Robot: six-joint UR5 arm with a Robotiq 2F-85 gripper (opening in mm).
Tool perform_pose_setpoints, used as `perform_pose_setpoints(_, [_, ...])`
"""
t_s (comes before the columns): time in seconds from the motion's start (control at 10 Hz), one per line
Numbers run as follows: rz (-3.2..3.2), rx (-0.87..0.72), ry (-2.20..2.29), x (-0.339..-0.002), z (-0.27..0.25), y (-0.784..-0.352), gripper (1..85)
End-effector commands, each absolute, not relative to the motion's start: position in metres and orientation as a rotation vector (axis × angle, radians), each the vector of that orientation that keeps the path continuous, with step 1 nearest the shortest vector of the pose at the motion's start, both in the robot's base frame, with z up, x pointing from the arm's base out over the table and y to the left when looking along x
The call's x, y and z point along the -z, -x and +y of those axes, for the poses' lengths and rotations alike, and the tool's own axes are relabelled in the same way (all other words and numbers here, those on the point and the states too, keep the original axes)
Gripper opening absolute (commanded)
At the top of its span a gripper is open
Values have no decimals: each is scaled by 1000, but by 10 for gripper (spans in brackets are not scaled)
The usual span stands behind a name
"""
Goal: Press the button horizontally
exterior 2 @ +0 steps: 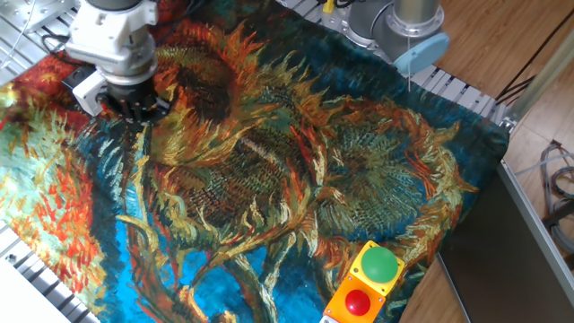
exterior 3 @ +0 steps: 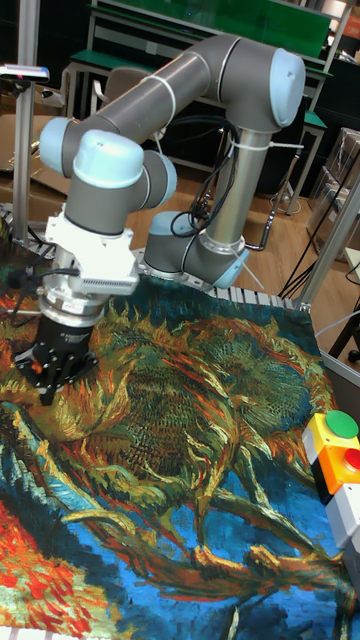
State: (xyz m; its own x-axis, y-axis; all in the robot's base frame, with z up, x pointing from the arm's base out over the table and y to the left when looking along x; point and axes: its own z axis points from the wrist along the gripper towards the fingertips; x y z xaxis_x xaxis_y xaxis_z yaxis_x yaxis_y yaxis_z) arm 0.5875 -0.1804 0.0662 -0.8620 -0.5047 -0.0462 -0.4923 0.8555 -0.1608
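The small white-grey box (exterior 2: 86,88) sits at the far left of the table on the sunflower-print cloth (exterior 2: 296,179). Only its left part shows. The red button on its side is hidden behind my gripper (exterior 2: 131,106), which stands low over the cloth right against the box's button side. In the tall fixed view the gripper (exterior 3: 54,378) points down at the cloth's left edge, and the box is not clear there. The dark fingertips are too small and shadowed to judge.
A yellow-orange box (exterior 2: 363,285) with a large green and a red button sits at the cloth's near right edge, also seen as the yellow-orange box (exterior 3: 335,460). The arm's base (exterior 2: 395,31) stands at the back. A grey panel (exterior 2: 520,260) borders the right side.
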Motion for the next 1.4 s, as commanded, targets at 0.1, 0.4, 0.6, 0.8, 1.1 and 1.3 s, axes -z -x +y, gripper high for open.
perform_pose_setpoints(0.1, [2941, 212, 822, -63, -187, -593, 13])
perform_pose_setpoints(0.4, [2937, 136, 707, -63, -173, -599, 13])
perform_pose_setpoints(0.6, [2935, 143, 740, -61, -180, -595, 13])
perform_pose_setpoints(0.8, [2945, 218, 814, -57, -231, -575, 13])
perform_pose_setpoints(1.1, [2947, 222, 812, -58, -247, -563, 13])
perform_pose_setpoints(1.3, [2961, 174, 740, -57, -239, -563, 13])
